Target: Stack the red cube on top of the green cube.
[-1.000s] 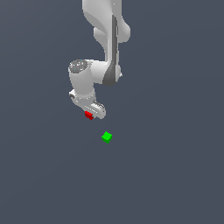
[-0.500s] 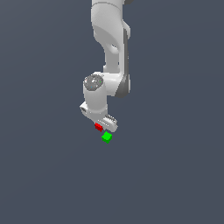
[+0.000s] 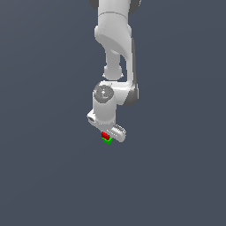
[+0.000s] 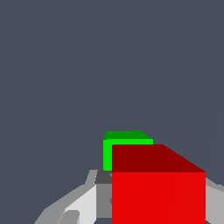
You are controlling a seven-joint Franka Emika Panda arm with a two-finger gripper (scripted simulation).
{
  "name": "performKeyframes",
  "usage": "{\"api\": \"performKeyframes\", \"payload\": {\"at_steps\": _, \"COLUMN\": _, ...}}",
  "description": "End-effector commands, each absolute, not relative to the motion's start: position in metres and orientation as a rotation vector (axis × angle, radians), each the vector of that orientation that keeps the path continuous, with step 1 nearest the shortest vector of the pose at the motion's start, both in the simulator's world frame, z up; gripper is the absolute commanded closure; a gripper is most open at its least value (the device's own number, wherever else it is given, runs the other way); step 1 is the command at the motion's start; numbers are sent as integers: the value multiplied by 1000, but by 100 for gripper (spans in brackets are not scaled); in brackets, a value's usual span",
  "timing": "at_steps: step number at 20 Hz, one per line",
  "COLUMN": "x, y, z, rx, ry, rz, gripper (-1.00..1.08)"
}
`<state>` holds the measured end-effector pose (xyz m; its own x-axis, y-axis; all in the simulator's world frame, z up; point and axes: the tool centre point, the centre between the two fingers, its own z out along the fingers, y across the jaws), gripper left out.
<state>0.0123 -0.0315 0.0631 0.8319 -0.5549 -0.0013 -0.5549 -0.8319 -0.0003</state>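
Red cube (image 3: 105, 135) is clenched in the jaws, sitting right over the green cube (image 3: 106, 141). Looks slightly off-center though, so releasing now might tip it off.

Red cube (image 3: 105, 135): small, plain, bright red, positioned directly above the green cube (image 3: 106, 141); contact cannot be determined. Green cube: same size, mostly hidden

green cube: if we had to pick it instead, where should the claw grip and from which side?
Probably from straight above, pads on two opposite vertical faces of the green cube: it sits flat with plain faces. Right now the red cube, held in the claw, is directly over it, so that approach is blocked until red is moved off.
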Motion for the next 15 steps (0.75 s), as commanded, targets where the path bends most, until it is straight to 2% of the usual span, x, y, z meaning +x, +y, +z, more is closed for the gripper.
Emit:
{"api": "performKeyframes", "payload": {"at_steps": 1, "x": 17, "y": -29, "z": 62, "rx": -3006, "ry": 912, "rz": 0, "gripper": 108}}
{"api": "performKeyframes", "payload": {"at_steps": 5, "x": 19, "y": -28, "z": 61, "rx": -3006, "ry": 912, "rz": 0, "gripper": 108}}
{"api": "performKeyframes", "payload": {"at_steps": 6, "x": 19, "y": -28, "z": 61, "rx": -3006, "ry": 912, "rz": 0, "gripper": -92}}
{"api": "performKeyframes", "payload": {"at_steps": 15, "x": 19, "y": -28, "z": 61, "rx": -3006, "ry": 912, "rz": 0, "gripper": -92}}
